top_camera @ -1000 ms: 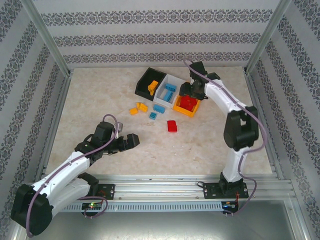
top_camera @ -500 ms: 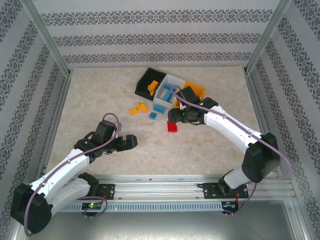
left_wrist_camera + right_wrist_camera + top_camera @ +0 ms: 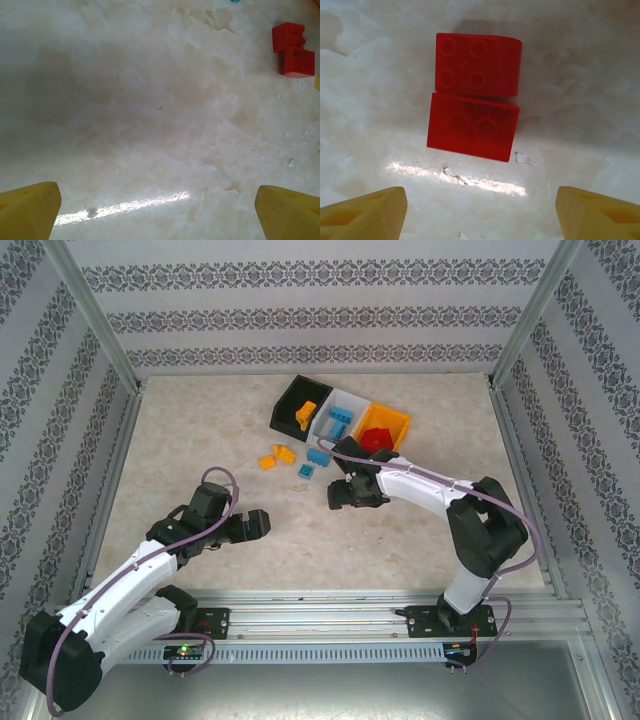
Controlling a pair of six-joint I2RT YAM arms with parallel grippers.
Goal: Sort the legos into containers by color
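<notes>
In black bin (image 3: pixel 288 403): orange-yellow brick (image 3: pixel 305 414). In white bin (image 3: pixel 352 399): blue bricks (image 3: pixel 341 423). In orange bin (image 3: pixel 399 420): red bricks (image 3: pixel 375 438). Red lego pair (image 3: pixel 474 95) flat on table (image 3: pixel 200 440), long axis 12–6 in right wrist view, at 12 o'clock of right gripper (image 3: pixel 480 210); jaws wide, nothing held. Left gripper (image 3: pixel 157 205) wide, empty.

The surface (image 3: pixel 200 440) is done in a beige marble look, and the walls (image 3: pixel 320 315) are papered white with grey ornamental stripes. Three colours are seen: a black bin (image 3: pixel 290 390), a white bin (image 3: pixel 352 398), an orange-yellow bin (image 3: pixel 402 419). A red lego (image 3: pixel 474 95) is shown up close, and the fingertips (image 3: pixel 362 212) are coloured yellow. Orange legos (image 3: pixel 267 462) and light blue legos (image 3: pixel 318 457) are spotted too.
</notes>
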